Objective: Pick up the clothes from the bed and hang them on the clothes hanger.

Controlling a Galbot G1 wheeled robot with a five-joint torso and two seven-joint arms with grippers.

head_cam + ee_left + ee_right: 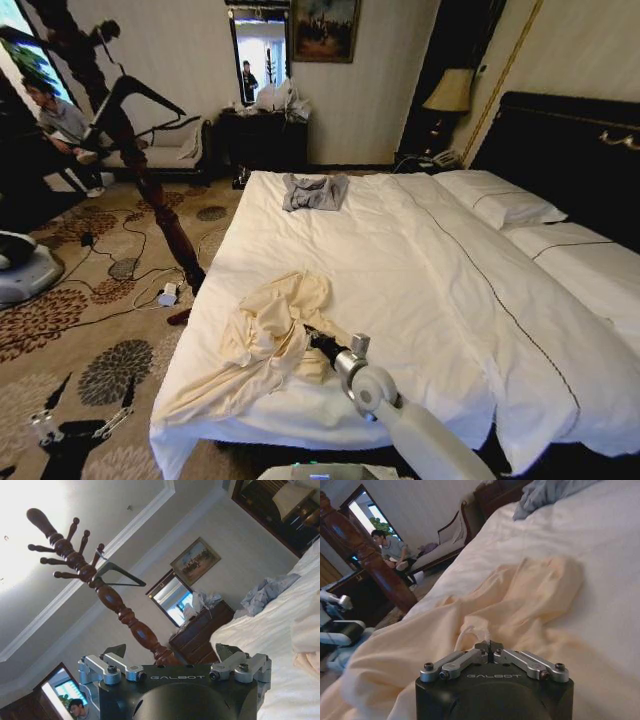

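The clothes [265, 335] are a crumpled cream-yellow garment lying on the near left corner of the bed [420, 270], with one part trailing toward the edge. My right gripper [314, 337] rests on the garment's right side. In the right wrist view its fingers [490, 645] meet, pinching a small raised fold of the clothes [520, 595]. My left gripper [80, 421] hangs open over the carpet left of the bed, with nothing between its fingers [117, 651]. The clothes hanger [140, 95] is black and hangs on the wooden coat stand [107, 597], as the left wrist view also shows the clothes hanger [120, 575].
A grey garment [315, 190] lies at the far middle of the bed. The coat stand [150, 190] rises from the carpet left of the bed, with cables around its foot. A dark dresser [265, 135] stands at the back wall, and pillows [500, 200] lie by the black headboard.
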